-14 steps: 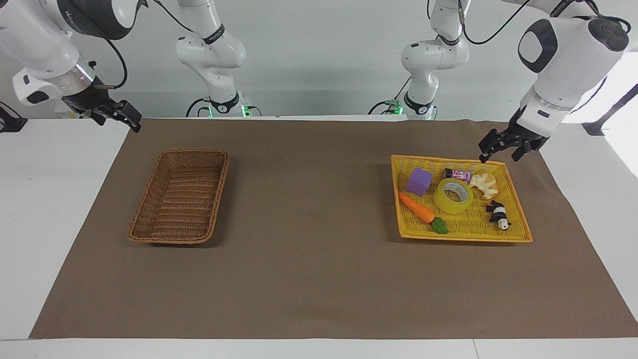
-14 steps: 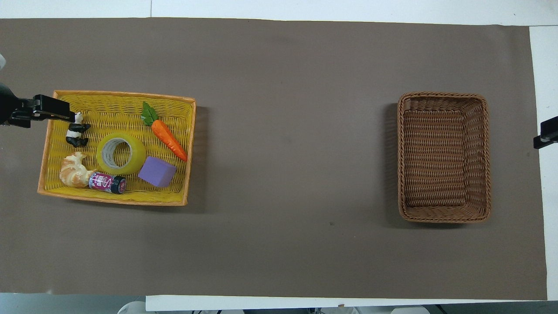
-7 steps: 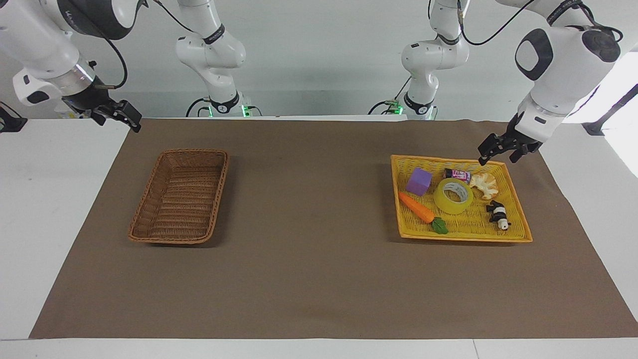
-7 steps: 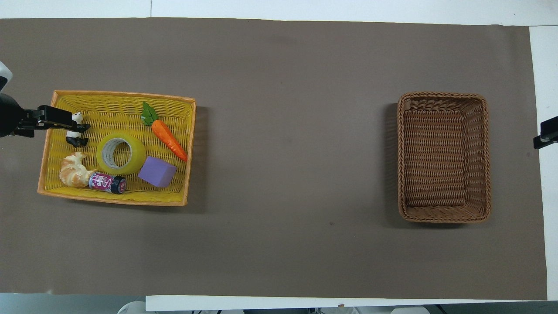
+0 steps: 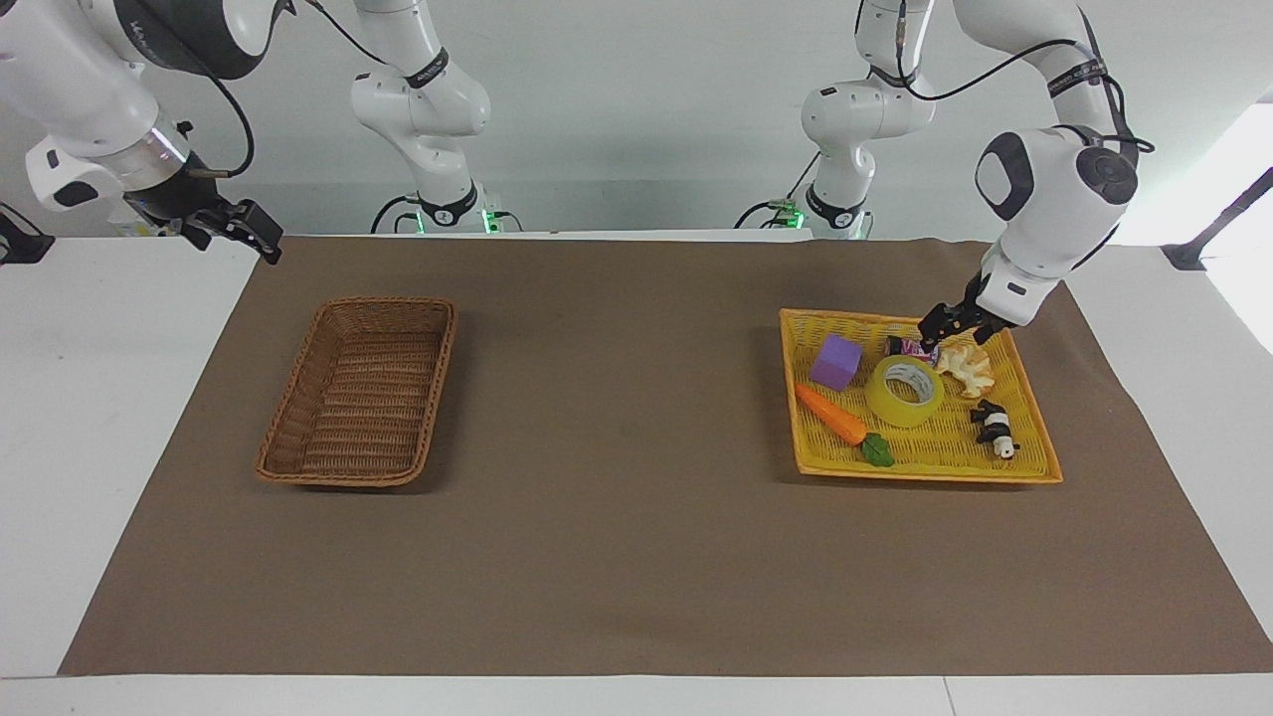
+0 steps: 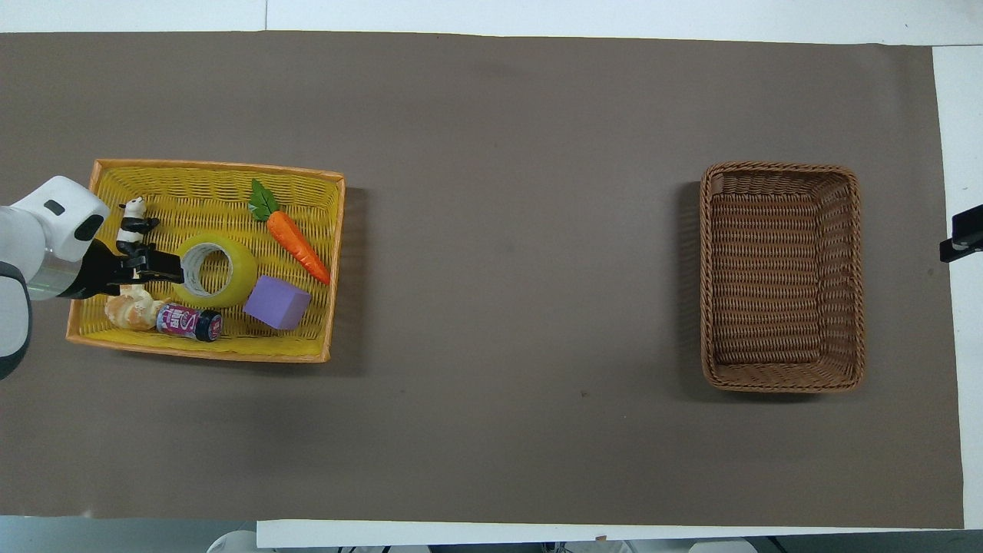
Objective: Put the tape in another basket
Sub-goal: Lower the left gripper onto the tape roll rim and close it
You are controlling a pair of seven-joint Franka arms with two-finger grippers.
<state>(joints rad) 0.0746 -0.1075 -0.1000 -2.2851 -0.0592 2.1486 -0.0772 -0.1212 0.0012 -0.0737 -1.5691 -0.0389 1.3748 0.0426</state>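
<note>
The tape, a yellow roll lying flat, sits in the middle of a flat yellow tray at the left arm's end of the table. My left gripper hangs open over the tray. It is near a small can and a croissant, close beside the tape and holding nothing. The brown wicker basket stands empty at the right arm's end. My right gripper waits open, raised at the middle of the table's end beside that basket.
The tray also holds a purple cube, a toy carrot and a small panda figure. A brown mat covers the table between tray and basket.
My left gripper has swung in from outside the tray's corner and come down near the can and croissant, next to the tape. The right arm has not moved.
</note>
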